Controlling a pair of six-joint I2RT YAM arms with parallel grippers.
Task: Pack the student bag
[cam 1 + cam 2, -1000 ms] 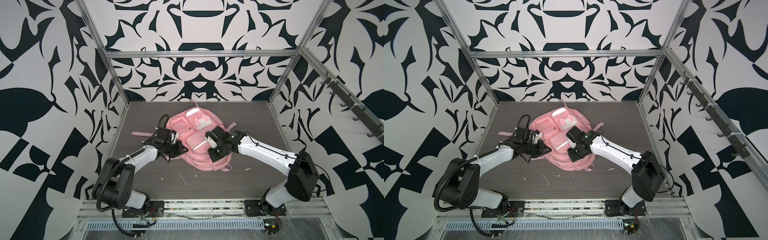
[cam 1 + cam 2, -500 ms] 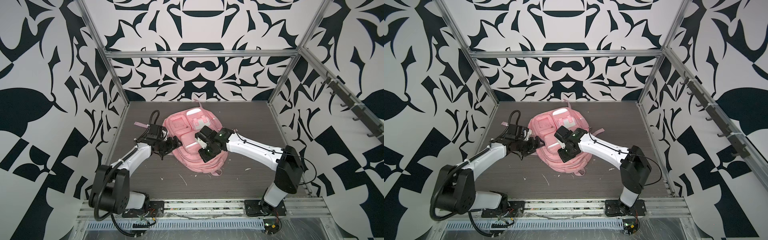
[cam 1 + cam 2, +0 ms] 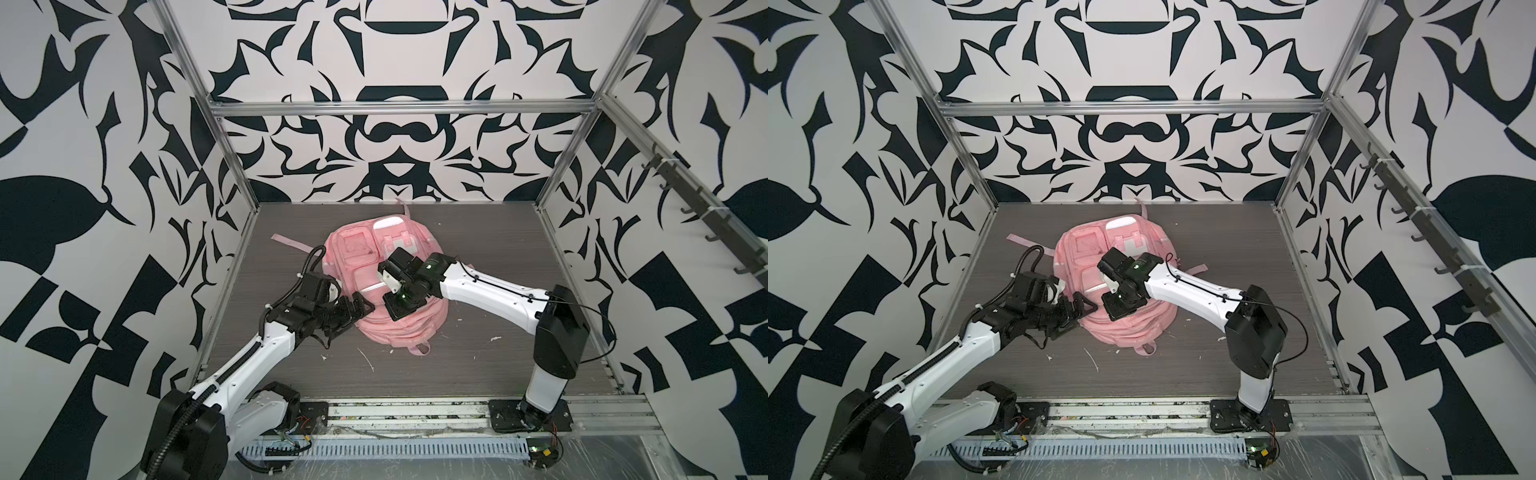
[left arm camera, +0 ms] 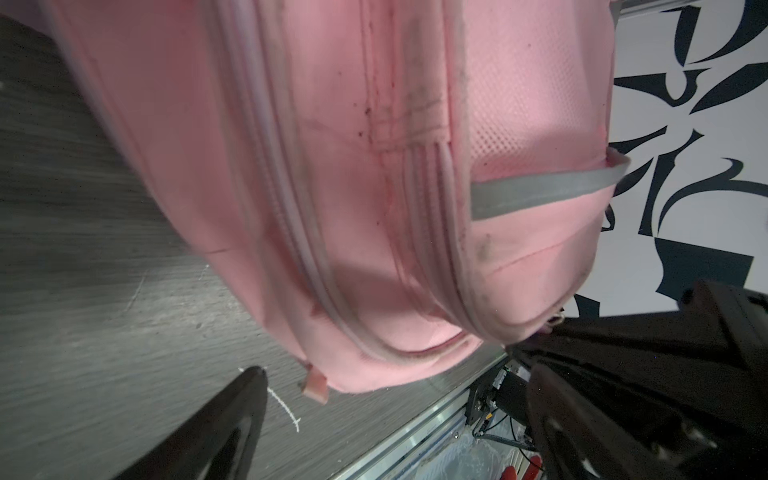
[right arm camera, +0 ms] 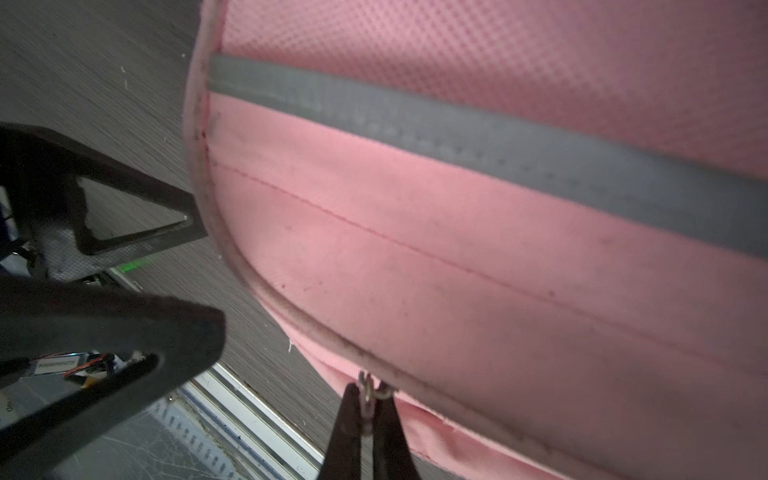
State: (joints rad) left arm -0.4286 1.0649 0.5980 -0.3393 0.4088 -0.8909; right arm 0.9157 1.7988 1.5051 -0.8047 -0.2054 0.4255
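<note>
The student bag (image 3: 353, 257) (image 3: 1079, 253) is a pink backpack lying front-up mid-table in both top views. My left gripper (image 3: 353, 320) (image 3: 1081, 320) is open at the bag's near left edge, with nothing between its fingers. In the left wrist view the left gripper (image 4: 386, 365) faces the bag (image 4: 353, 166) and its zip lines. My right gripper (image 3: 395, 313) (image 3: 1113, 313) reaches over the bag's lower front. The right wrist view shows the right gripper (image 5: 368, 399) shut on a small metal zip pull (image 5: 368, 384) at the bag's (image 5: 457, 249) seam.
A loose pink strap (image 3: 291, 243) trails to the left of the bag, and another (image 3: 1196, 270) lies under the right arm. The bag's carry loop (image 3: 419, 349) points to the front. White scraps (image 3: 365, 359) lie on the dark table (image 3: 478, 353). A metal rail (image 3: 415, 409) edges the front.
My left gripper has opened and let go of the bag's side. The bag has slid a little to the left, and the right arm went with it, still shut.
</note>
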